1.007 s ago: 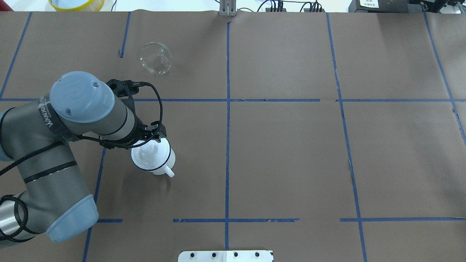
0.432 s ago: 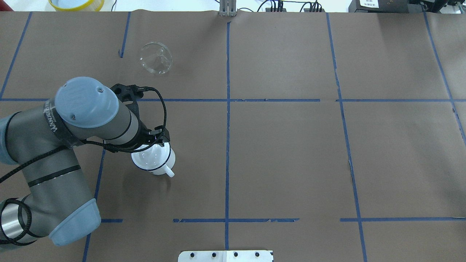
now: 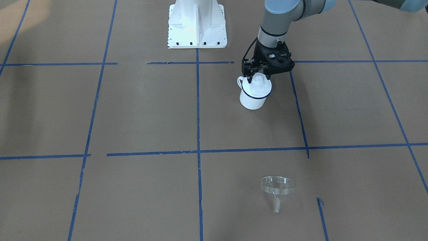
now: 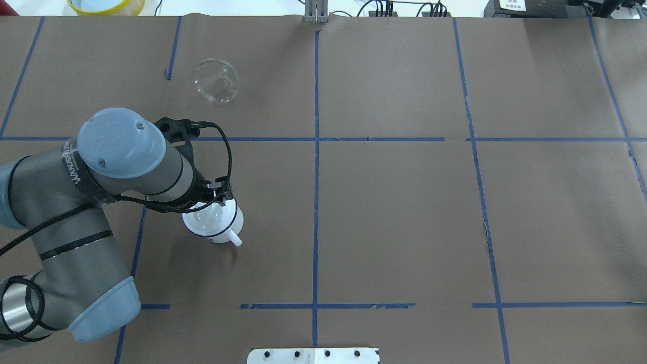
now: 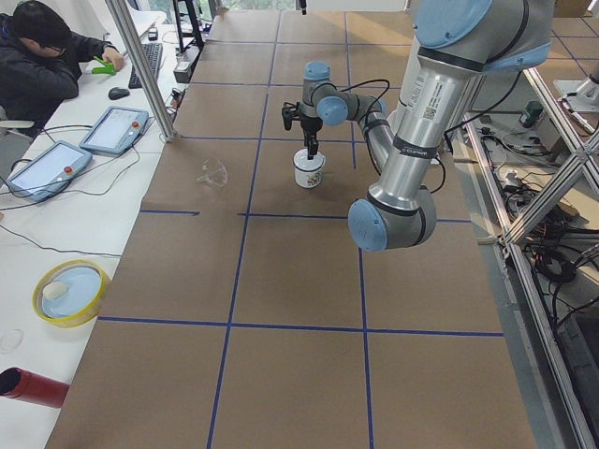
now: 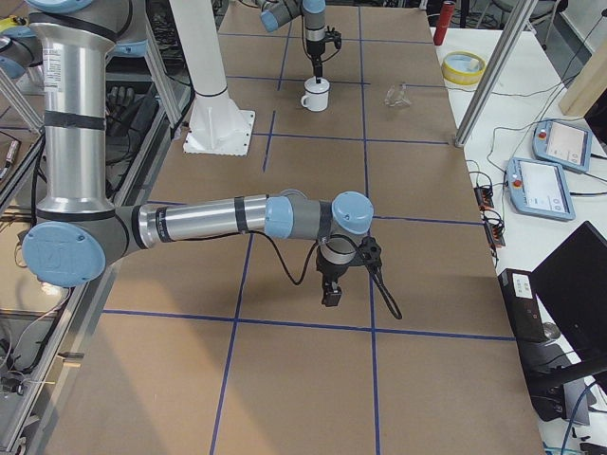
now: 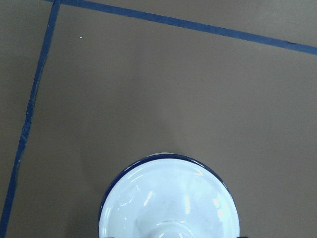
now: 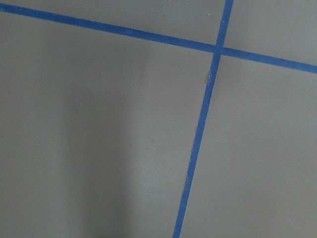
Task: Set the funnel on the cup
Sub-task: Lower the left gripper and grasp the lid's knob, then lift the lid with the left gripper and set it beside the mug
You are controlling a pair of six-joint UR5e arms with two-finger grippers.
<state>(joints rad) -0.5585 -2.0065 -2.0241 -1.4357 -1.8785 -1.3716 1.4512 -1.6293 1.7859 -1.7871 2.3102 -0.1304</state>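
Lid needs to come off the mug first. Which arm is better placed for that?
Left. The left tool straddles the knob of the lid on the cup, and the funnel lies on that side too. The right tool hangs far away.

The brown paper-covered counter (image 4: 404, 212), gridded with blue tape (image 4: 316, 167), carried a white enamel mug with a dark blue rim (image 3: 252, 99) and, well apart, a small clear funnel (image 3: 277, 186).
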